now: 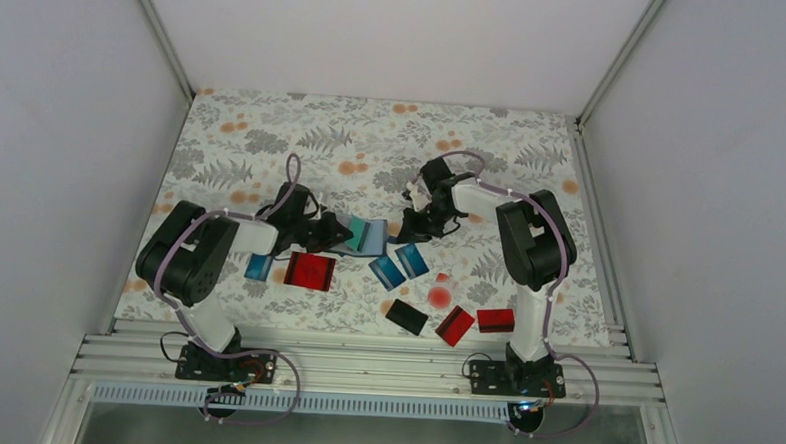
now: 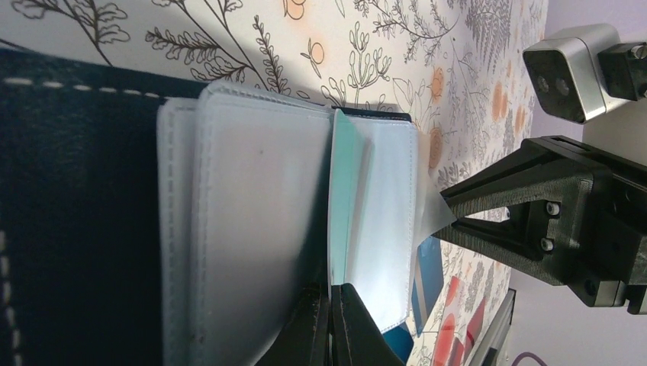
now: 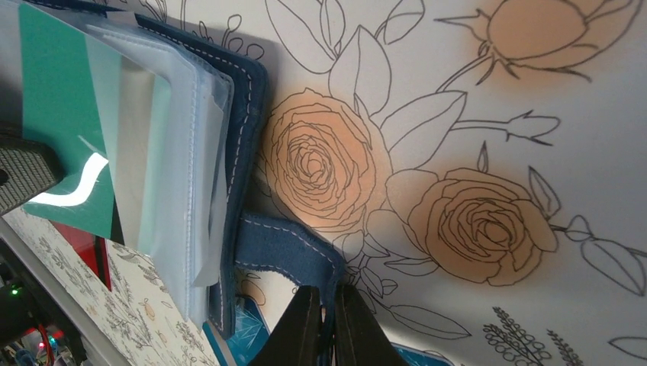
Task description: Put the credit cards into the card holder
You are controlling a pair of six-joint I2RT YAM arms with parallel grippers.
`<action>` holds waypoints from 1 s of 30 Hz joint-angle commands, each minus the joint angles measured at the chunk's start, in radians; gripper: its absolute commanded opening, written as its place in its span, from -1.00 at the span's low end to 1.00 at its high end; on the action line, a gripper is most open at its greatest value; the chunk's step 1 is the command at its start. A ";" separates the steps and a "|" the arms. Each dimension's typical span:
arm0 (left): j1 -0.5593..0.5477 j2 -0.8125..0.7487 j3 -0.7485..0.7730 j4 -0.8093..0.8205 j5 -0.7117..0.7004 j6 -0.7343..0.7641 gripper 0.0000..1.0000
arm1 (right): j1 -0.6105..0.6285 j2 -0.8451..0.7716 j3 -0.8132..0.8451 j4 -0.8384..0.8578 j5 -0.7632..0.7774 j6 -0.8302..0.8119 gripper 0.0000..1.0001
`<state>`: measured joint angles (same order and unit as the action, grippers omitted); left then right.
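Observation:
The card holder (image 1: 372,239) lies open mid-table between both arms, navy outside (image 2: 76,229) with clear inner pockets (image 2: 259,213). A teal credit card (image 2: 347,175) stands partly inside one clear pocket. My left gripper (image 2: 330,293) is shut on that card's near edge. The teal card (image 3: 61,114) juts from the pockets in the right wrist view. My right gripper (image 3: 328,305) is shut on the holder's navy closure tab (image 3: 290,248), at the holder's right side (image 1: 409,226). Other credit cards lie loose: blue (image 1: 259,266), red (image 1: 310,270), two blue (image 1: 399,266), black (image 1: 406,317), two red (image 1: 475,324).
A small clear piece with a red round dot (image 1: 440,292) lies among the loose cards on the right. The flowered table cloth (image 1: 372,141) stretches behind the holder to the white back wall. An aluminium rail (image 1: 363,366) runs along the near edge by the arm bases.

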<state>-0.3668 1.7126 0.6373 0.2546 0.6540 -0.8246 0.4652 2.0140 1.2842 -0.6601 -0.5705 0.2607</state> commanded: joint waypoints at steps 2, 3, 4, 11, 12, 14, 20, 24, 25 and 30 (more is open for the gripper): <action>-0.038 0.029 0.005 -0.012 -0.015 -0.046 -0.95 | 0.013 0.011 -0.019 0.035 -0.052 0.004 -0.91; -0.039 0.029 0.008 -0.015 -0.019 -0.051 -0.95 | 0.012 0.010 -0.021 0.037 -0.053 0.004 -0.91; -0.042 0.028 0.010 -0.017 -0.024 -0.058 -0.95 | 0.013 0.008 -0.024 0.038 -0.055 0.004 -0.91; -0.048 0.018 0.010 -0.045 -0.056 -0.093 -0.93 | 0.015 -0.004 -0.048 0.044 -0.058 -0.002 -0.91; -0.047 0.006 0.009 -0.058 -0.069 -0.092 -0.93 | 0.015 -0.009 -0.050 0.041 -0.053 -0.004 -0.91; -0.047 -0.019 0.002 -0.073 -0.093 -0.090 -0.90 | 0.015 -0.019 -0.060 0.038 -0.040 -0.010 -0.91; -0.046 -0.077 -0.004 -0.109 -0.155 -0.087 -0.91 | 0.015 -0.038 -0.077 0.019 -0.003 -0.026 -0.91; -0.047 -0.065 0.002 -0.077 -0.149 -0.100 -0.91 | 0.015 -0.039 -0.085 0.020 -0.007 -0.030 -0.91; -0.049 -0.058 0.006 -0.070 -0.145 -0.102 -0.91 | 0.015 -0.036 -0.084 0.021 -0.010 -0.030 -0.92; -0.069 -0.027 0.022 -0.061 -0.139 -0.094 -0.91 | 0.015 -0.024 -0.080 0.023 -0.022 -0.032 -0.92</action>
<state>-0.4187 1.6535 0.6411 0.1856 0.5327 -0.9112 0.4690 1.9903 1.2228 -0.6178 -0.6102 0.2462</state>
